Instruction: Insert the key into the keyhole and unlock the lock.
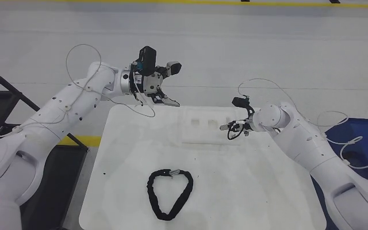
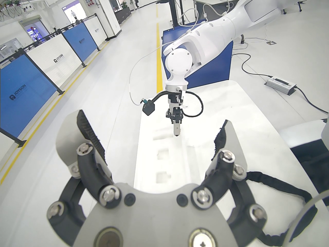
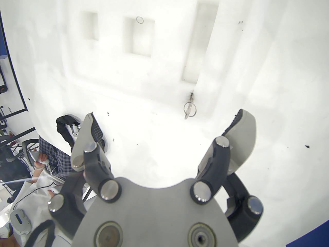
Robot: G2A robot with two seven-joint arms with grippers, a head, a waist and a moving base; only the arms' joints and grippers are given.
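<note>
Jaws on both arms spread wide, empty. Small silver key on a wire ring (image 3: 189,110) lies by edge of white foam tray (image 3: 167,39), under right jaws. Black fabric-sleeved chain lock (image 1: 168,192) sits on white tabletop (image 1: 121,184), well apart. Step: key pickup, not begun. Next: lower right jaws, pinch key's head.
</note>
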